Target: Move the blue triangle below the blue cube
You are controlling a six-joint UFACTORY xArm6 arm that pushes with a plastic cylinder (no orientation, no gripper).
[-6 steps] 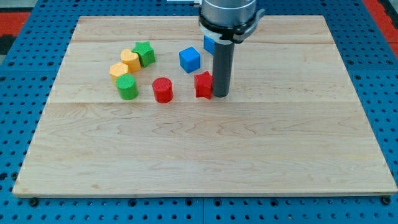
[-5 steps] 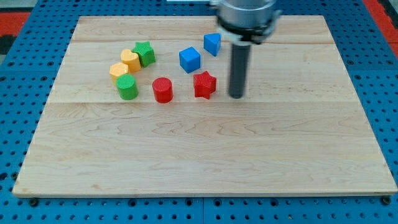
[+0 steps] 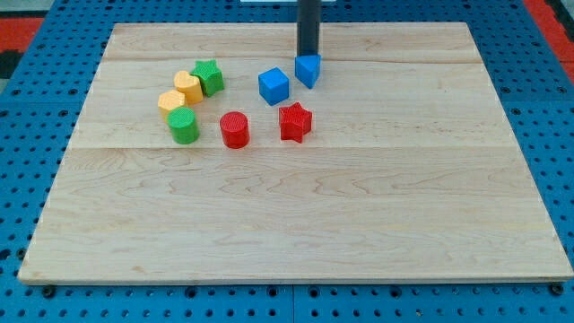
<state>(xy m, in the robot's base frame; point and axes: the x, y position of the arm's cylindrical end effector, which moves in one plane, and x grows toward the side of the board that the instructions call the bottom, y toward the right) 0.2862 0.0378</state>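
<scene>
You see my tip (image 3: pixel 308 56) touching the top edge of the small blue triangle block (image 3: pixel 308 69). It holds nothing. The blue cube (image 3: pixel 274 86) sits just left, on the wooden board (image 3: pixel 359 224)

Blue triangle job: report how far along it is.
Done: my tip is at the top edge of the blue triangle, apparently touching it. In hand: lining up a push toward the view's bottom. Left: the whole move; the triangle sits up and right of the blue cube, and the red star lies just below and right of the cube.
</scene>
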